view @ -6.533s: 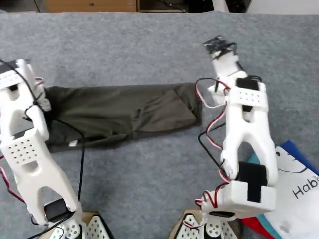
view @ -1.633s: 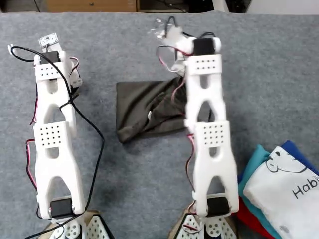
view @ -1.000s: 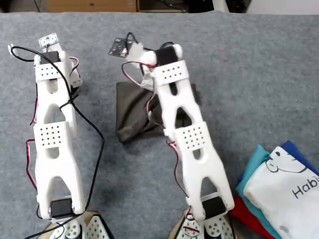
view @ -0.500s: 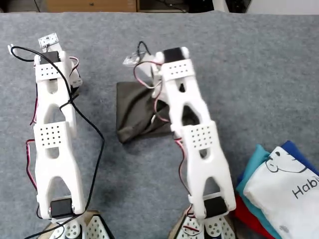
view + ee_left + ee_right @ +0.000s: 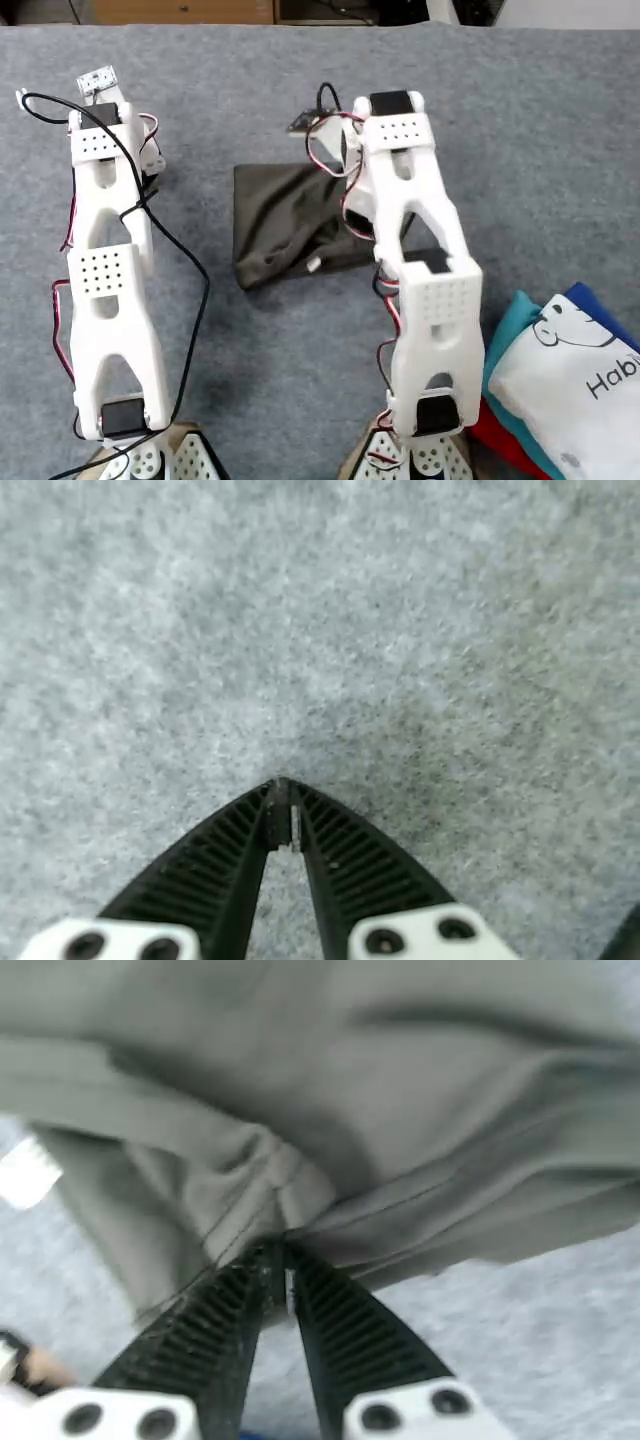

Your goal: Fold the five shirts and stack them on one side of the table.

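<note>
A dark olive shirt (image 5: 280, 225) lies folded into a rough square in the middle of the grey table, a white tag (image 5: 313, 265) showing at its near edge. My right arm (image 5: 400, 150) stretches over the shirt's right half. In the right wrist view my right gripper (image 5: 282, 1260) is shut, with a crease of the olive shirt (image 5: 400, 1110) pinched at its tips and wrinkles running out from there. My left arm (image 5: 100, 150) stands at the far left, apart from the shirt. My left gripper (image 5: 280, 800) is shut over bare grey cloth.
A stack of folded shirts (image 5: 560, 380) sits at the near right corner, white on top with teal, blue and red edges under it. The grey table cover (image 5: 540, 150) stretches bare to the far right. A black cable (image 5: 190, 270) runs beside the left arm.
The long shirt has been folded to half its width. Over the last second my right arm swung from the shirt's left side back to the right and drew nearer; the tag now shows. The left arm kept still.
</note>
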